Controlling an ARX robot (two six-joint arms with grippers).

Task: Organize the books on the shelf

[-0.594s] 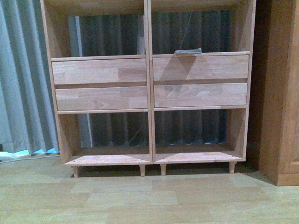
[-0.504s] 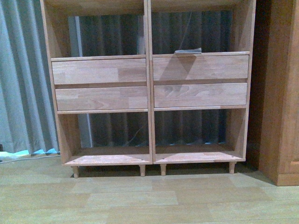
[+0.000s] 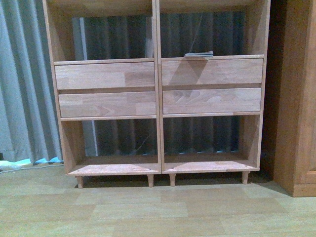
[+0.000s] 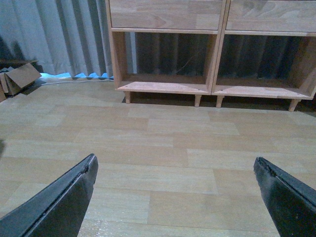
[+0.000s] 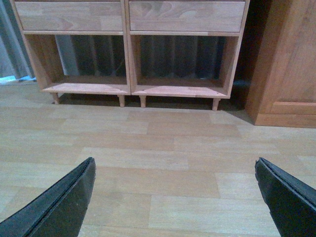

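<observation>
The light wood shelf (image 3: 157,89) stands ahead with four plain drawer fronts and open backless compartments. A thin greyish book (image 3: 199,54) lies flat in the upper right compartment, just above the drawers. The thicker tan-and-teal book is out of view. The shelf's lower part shows in the left wrist view (image 4: 212,59) and the right wrist view (image 5: 128,54). My left gripper (image 4: 175,170) is open and empty over the bare floor, well short of the shelf. My right gripper (image 5: 175,170) is open and empty over the floor too. Neither arm shows in the front view.
A darker reddish-brown cabinet (image 3: 296,98) stands right of the shelf, also in the right wrist view (image 5: 286,64). Grey curtains (image 3: 24,84) hang behind and to the left. A cardboard box (image 4: 17,79) lies on the floor at the left. Wood-plank floor (image 3: 158,207) lies before the shelf.
</observation>
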